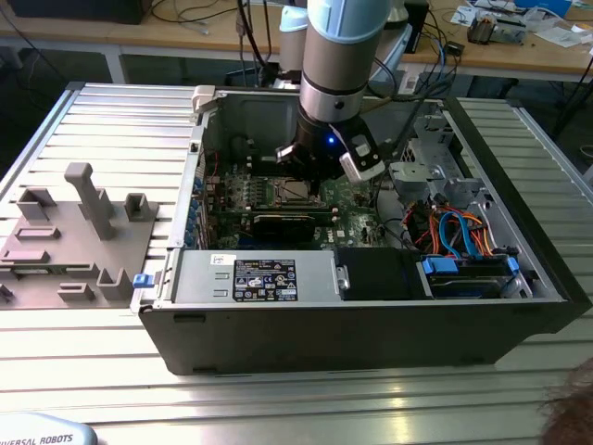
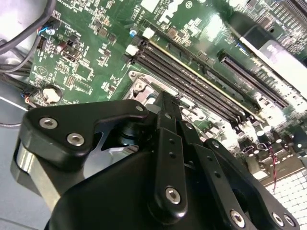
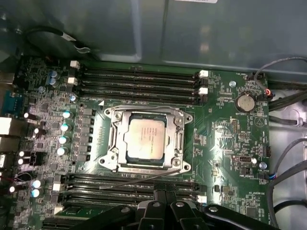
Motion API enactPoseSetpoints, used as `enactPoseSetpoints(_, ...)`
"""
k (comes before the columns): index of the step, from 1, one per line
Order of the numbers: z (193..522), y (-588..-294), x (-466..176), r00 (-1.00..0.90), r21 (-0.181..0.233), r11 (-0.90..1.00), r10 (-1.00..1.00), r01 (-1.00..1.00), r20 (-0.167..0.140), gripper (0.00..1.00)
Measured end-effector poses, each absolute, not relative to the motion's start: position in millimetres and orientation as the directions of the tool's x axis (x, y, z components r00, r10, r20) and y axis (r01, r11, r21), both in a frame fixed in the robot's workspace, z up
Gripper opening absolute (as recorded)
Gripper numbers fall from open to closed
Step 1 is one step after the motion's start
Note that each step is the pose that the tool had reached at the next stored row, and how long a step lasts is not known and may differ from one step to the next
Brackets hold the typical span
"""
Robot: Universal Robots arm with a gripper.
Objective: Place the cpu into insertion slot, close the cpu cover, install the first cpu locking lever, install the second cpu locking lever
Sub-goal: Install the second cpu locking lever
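While the cpu is already lying in the insertion slot at centre frame of the first wrist view with the cpu cover down around it, I am hovering my clenched, empty tool just beside it, one thin lever apparently lying unlatched.

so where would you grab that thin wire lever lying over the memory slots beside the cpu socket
Probably near its end farthest from the cpu cover, coming from above with the fingers across the lever: it is a thin straight rod slanting over the memory slots.
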State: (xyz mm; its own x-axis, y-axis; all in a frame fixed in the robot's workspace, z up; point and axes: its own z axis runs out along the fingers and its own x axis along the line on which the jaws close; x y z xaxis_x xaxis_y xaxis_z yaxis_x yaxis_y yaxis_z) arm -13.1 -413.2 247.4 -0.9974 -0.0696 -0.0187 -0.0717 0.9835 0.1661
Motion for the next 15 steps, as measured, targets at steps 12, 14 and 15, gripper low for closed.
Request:
enactPoseSetpoints(12,246.1,-418.8,-14.6,-0.997,0.168,0.983,-0.070,-0.072,-0.019,0.11)
enactPoseSetpoints(14,245.1,-418.8,-14.6,-0.997,0.168,0.983,-0.070,-0.072,-0.019,0.11)
enactPoseSetpoints(15,244.9,-418.8,-14.6,-0.997,0.168,0.983,-0.070,-0.072,-0.019,0.11)
